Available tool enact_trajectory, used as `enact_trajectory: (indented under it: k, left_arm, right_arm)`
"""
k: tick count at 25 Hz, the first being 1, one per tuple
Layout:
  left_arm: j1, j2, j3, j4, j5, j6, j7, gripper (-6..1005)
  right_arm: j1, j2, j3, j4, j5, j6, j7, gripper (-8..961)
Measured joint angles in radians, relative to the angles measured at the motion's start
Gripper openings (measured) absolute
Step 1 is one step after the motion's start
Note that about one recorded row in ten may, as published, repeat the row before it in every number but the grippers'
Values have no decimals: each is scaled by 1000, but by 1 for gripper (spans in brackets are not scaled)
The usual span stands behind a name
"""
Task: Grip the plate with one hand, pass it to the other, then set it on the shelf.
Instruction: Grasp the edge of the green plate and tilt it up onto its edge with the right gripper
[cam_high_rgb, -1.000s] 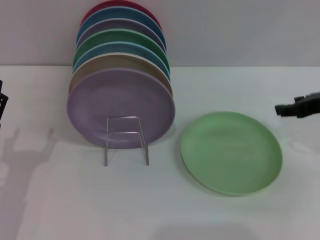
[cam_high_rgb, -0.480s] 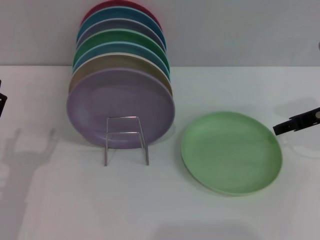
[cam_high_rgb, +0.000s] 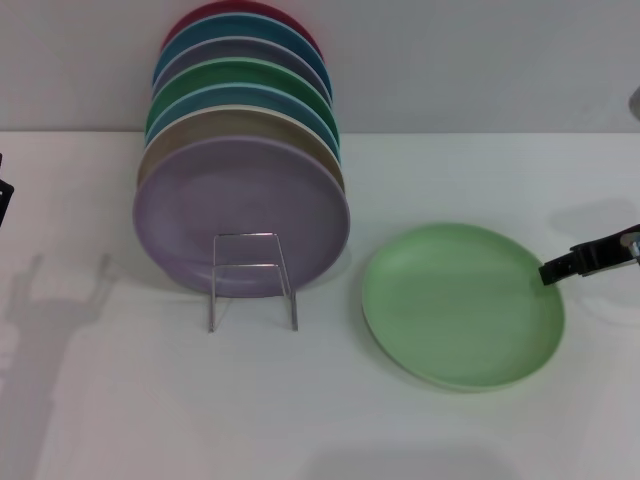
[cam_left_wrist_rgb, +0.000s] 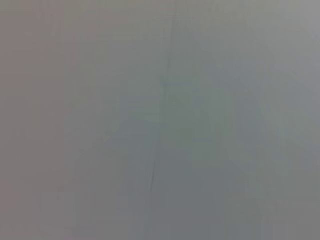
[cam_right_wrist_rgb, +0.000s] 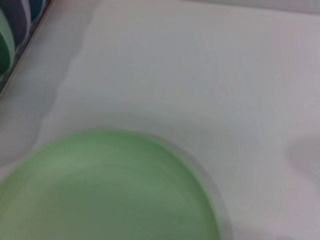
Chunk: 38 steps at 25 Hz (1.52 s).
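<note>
The light pastel-green plate (cam_high_rgb: 462, 305) lies flat on the white table, right of the wire shelf (cam_high_rgb: 252, 280). It also fills the lower part of the right wrist view (cam_right_wrist_rgb: 100, 195). My right gripper (cam_high_rgb: 552, 271) reaches in from the right edge, its black tip at the plate's right rim, just above it. My left gripper (cam_high_rgb: 3, 200) sits at the far left edge, barely in view. The left wrist view shows only a blank grey surface.
Several coloured plates stand upright in the shelf, with the lilac plate (cam_high_rgb: 242, 215) in front and a darker green plate (cam_high_rgb: 245, 80) behind. A corner of this stack shows in the right wrist view (cam_right_wrist_rgb: 12, 30). The wall is close behind the stack.
My right gripper has come down and moved left, from beside the plate to its right rim. The plate and the left arm have not moved.
</note>
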Motion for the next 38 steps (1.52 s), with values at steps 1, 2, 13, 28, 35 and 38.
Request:
enact_trajectory:
  k: [1, 2, 13, 28, 35, 38]
  left_arm:
    - [-1, 0, -1, 1, 0, 0, 0, 865]
    - [-2, 1, -3, 1, -1, 0, 0, 865]
    - [-13, 4, -9, 9, -3, -1, 0, 865]
    - [-13, 6, -24, 20, -5, 10, 1, 865]
    - [-13, 6, -24, 22, -5, 22, 0, 864]
    - [-12, 6, -24, 22, -5, 23, 0, 864]
  right_arm:
    - [1, 2, 0, -12, 0, -7, 0, 581]
    - [3, 2, 0, -23, 0, -14, 1, 581]
    - [52, 2, 1, -132, 4, -65, 4, 579]
    - [75, 0, -2, -171, 3, -81, 16, 283]
    - [78, -3, -5, -182, -1, -86, 17, 281]
    - [82, -3, -7, -196, -6, -90, 17, 278]
